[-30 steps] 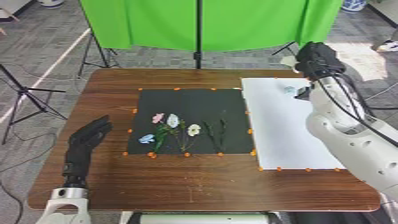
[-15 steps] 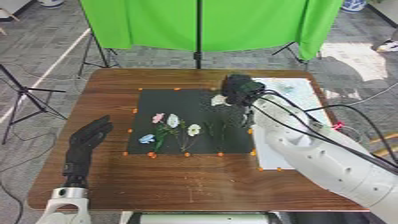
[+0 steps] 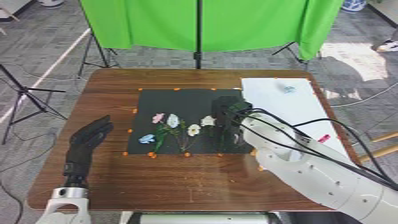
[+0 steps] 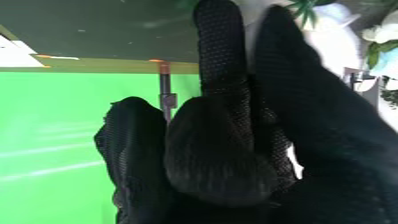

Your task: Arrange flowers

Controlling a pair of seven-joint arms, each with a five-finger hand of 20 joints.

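Your right hand seems to pinch the cream flower, its bloom just left of the glove. Farther left lie other flowers, then your left hand, fingers straight; rightward, cables cross above the white sheet. Your glove hides the stem.

Blk mat: pink flwr, wht flwrs, blue flwr. R hand over mat's R part. L hand L of mat.
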